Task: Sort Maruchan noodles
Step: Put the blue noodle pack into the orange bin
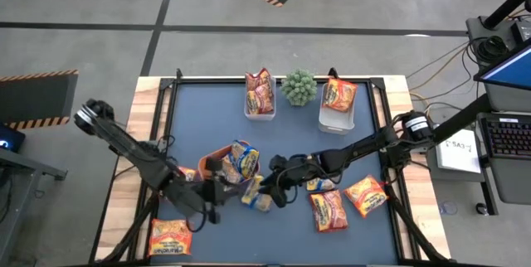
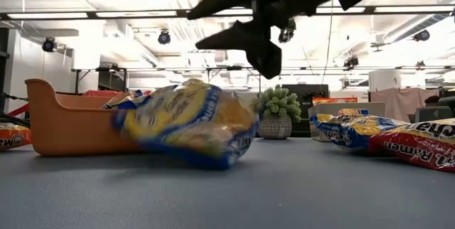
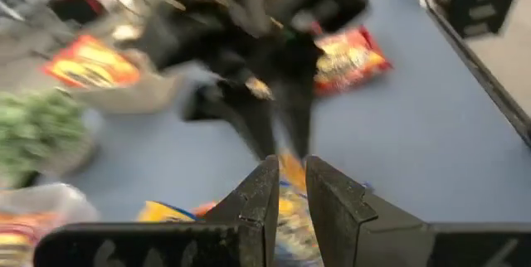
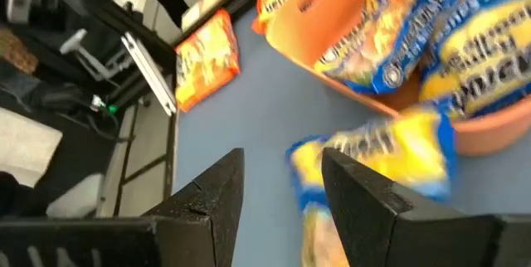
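A yellow-and-blue noodle packet is tilted and moving just in front of the orange tray, blurred. My right gripper hovers open above it, and the packet shows past its fingers. My left gripper is beside the tray's near wall with its fingers nearly together. The packet shows through the slit and below. I see no touch. Several yellow packets fill the tray.
At the far edge, one clear tub holds red packets and another holds an orange one, with a potted plant between them. Loose packets lie at the right near side and the left near corner.
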`<state>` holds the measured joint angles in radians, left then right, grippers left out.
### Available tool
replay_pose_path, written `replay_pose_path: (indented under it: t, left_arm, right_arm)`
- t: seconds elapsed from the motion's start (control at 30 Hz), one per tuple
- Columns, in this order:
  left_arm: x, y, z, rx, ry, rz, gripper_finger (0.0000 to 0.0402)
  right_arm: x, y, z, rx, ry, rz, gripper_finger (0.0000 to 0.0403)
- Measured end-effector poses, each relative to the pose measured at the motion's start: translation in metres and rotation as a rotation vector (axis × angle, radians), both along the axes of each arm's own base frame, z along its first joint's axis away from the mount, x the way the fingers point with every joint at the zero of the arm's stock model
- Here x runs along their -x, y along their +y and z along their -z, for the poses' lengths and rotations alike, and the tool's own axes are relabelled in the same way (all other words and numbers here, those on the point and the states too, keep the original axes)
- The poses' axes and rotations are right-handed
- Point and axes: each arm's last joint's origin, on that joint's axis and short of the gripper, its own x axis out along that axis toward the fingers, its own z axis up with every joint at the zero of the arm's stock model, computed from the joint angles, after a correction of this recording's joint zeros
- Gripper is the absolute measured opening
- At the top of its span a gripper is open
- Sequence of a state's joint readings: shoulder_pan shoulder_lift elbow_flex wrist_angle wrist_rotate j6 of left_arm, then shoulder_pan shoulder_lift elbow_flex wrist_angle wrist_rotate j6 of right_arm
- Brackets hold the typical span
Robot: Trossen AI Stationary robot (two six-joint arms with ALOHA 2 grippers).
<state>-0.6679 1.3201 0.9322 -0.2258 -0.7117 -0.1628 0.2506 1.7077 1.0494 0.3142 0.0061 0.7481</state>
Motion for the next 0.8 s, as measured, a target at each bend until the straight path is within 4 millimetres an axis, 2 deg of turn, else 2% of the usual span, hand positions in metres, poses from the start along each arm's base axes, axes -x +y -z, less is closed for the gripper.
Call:
replay_pose_path:
  t: [0.1,0.23,0.4,0.53,0.8]
  left_arm:
    - [0.011,0.007,-0.012,-0.020,-0.056,-0.036,0.0047]
    - [0.016,0.010,-0.013,0.017,-0.079,-0.059,0.0047]
    - [0.010,0.004,0.018,0.086,-0.017,-0.106,0.0047]
    - [-0.002,-0.009,0.044,0.131,0.042,-0.095,0.0047]
    - [-0.021,-0.027,0.085,0.131,0.107,-0.084,0.0047]
  right_arm:
    - [-0.001,0.000,0.001,0.007,0.019,0.003,0.0152]
    - [0.000,0.000,0.004,0.014,0.048,0.003,0.0152]
    - [0.011,-0.004,0.005,0.050,0.173,0.004,0.0152]
    - [0.019,-0.007,0.006,0.088,0.262,-0.003,0.0153]
    - [0.017,-0.029,0.005,0.064,0.275,-0.087,0.0158]
